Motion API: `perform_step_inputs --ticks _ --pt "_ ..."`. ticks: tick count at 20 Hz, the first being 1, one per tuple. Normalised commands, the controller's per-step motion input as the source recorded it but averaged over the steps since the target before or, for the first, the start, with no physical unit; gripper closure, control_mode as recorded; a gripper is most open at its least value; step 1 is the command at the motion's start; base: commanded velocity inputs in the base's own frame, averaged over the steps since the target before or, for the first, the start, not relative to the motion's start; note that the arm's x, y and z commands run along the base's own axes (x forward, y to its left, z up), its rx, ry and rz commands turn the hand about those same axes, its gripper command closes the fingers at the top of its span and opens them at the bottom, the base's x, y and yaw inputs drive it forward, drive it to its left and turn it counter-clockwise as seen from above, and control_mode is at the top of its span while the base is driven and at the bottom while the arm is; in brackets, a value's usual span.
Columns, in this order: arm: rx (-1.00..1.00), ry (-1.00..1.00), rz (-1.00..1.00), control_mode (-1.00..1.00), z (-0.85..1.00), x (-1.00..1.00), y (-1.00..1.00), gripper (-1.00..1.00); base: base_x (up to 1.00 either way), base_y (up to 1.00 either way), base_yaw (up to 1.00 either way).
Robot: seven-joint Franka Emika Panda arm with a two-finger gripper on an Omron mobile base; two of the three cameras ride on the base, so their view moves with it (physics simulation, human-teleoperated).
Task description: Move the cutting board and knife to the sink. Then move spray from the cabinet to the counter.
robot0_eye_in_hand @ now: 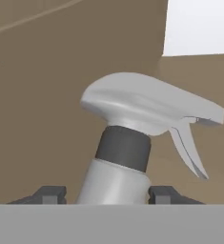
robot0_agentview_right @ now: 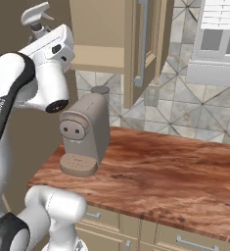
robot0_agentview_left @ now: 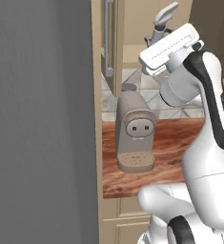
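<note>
The spray (robot0_eye_in_hand: 132,109), a pale grey bottle with a dark collar and a trigger head, stands upright between my finger tips. My gripper (robot0_eye_in_hand: 108,195) is shut on its body. In the left base view the spray (robot0_agentview_left: 165,16) rises above the raised hand, in front of the open cabinet (robot0_agentview_left: 132,28). From the right, the spray (robot0_agentview_right: 38,14) and gripper (robot0_agentview_right: 38,33) hang left of the cabinet (robot0_agentview_right: 99,29), high above the counter (robot0_agentview_right: 160,166). The cutting board, knife and sink are out of view.
A taupe coffee machine (robot0_agentview_left: 134,128) stands on the counter (robot0_agentview_left: 170,143) below the hand, near the counter's left end. The cabinet door (robot0_agentview_right: 143,44) with its long bar handle stands open. A grey wall (robot0_agentview_left: 37,119) lies to the left. Beige drawers (robot0_agentview_right: 185,240) run beneath.
</note>
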Motion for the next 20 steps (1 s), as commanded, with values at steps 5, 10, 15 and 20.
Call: perform_step_inputs --ticks 5,10,15,20 --pt "0.01 0.02 -0.13 -1.0 0.15 -1.0 -0.63 1.0 0.0 0.0 0.0" --pt "0.0 0.05 -0.14 -1.0 0.01 -0.94 -0.56 1.0 0.0 0.0 0.0" --pt "0.0 0.11 -0.16 -1.0 -0.16 -0.89 -0.27 1.0 0.0 0.0 0.0" --pt "0.0 0.19 -0.13 -1.0 -0.35 -0.53 -0.11 1.0 0.0 0.0 0.0"
